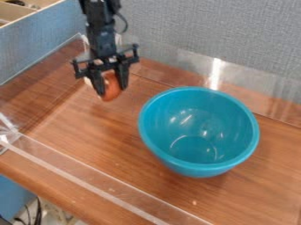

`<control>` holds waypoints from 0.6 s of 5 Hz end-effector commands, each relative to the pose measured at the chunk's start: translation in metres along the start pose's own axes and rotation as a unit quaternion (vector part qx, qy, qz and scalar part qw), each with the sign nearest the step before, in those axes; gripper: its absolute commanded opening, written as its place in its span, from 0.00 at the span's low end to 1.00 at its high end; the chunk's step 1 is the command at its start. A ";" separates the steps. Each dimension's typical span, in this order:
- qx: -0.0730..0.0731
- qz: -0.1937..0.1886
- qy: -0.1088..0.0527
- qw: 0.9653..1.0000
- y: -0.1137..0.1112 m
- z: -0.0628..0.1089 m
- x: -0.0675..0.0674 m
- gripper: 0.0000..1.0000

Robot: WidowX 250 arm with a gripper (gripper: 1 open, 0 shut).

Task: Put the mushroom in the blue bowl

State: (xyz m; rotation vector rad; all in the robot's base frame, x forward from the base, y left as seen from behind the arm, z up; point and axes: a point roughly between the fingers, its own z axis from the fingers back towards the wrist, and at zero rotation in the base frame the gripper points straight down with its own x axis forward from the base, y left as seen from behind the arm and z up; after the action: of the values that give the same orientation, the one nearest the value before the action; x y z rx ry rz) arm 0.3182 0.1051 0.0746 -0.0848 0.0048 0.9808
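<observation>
The mushroom [111,88], a small reddish-brown cap, hangs between the black fingers of my gripper [108,86], which points down and is shut on it a little above the wooden table. The blue bowl [198,130], large and teal, stands upright on the table to the right of the gripper and nearer the camera, with nothing visible inside. The mushroom's stem shows in part to the left of the fingers.
The wooden tabletop [83,132] is ringed by low clear plastic walls [70,167]. A grey fabric wall [223,35] rises behind. A tan box-like edge [30,22] sits at the upper left.
</observation>
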 end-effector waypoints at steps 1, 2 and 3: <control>-0.042 -0.001 -0.040 0.998 0.003 0.044 0.022 0.00; -0.050 0.012 -0.042 0.998 0.009 0.051 0.020 0.00; -0.052 0.020 -0.042 0.998 0.008 0.049 0.013 0.00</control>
State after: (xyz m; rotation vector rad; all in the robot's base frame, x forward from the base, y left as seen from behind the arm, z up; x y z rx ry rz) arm 0.3148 0.1211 0.0928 -0.1314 -0.0239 1.0259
